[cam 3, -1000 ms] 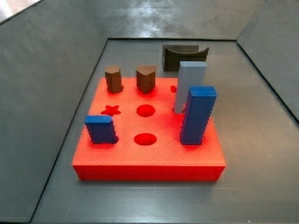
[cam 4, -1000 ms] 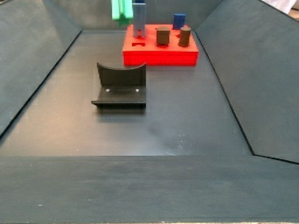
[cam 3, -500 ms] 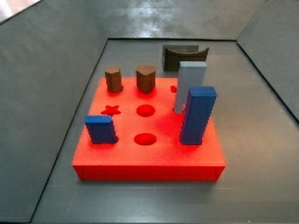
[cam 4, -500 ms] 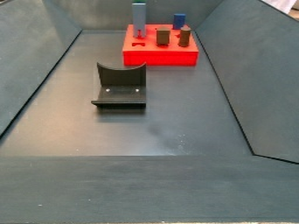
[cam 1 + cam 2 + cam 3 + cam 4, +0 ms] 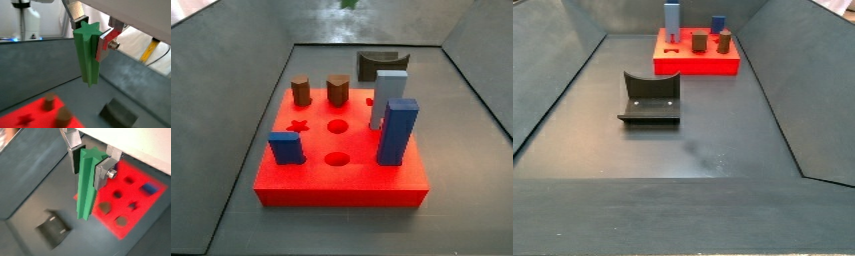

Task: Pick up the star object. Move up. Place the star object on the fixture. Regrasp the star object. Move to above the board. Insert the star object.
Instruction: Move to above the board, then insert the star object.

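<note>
The star object (image 5: 87, 55) is a long green bar with a star-shaped end, hanging upright high above the floor. My gripper (image 5: 89, 32) is shut on its upper end in both wrist views, silver fingers (image 5: 101, 172) pressing its ridged sides. Far below the bar (image 5: 85, 193) lie the red board (image 5: 148, 203) and the dark fixture (image 5: 53, 228). In a side view only a green tip (image 5: 349, 4) shows at the top edge, beyond the fixture (image 5: 381, 62) and the board (image 5: 345, 190). The gripper itself is out of both side views.
On the board stand two blue blocks (image 5: 397, 132) (image 5: 285, 148), a grey-blue block (image 5: 389, 95) and two brown pegs (image 5: 301, 92) (image 5: 338, 90). A star-shaped hole (image 5: 297, 126) is open. Sloped grey walls ring the floor (image 5: 687, 150); the fixture (image 5: 649, 98) stands in front of the board (image 5: 698, 65).
A second ago the green bar showed at the top of a side view near the board; it has left that view. A green tip now shows at the other side view's top edge.
</note>
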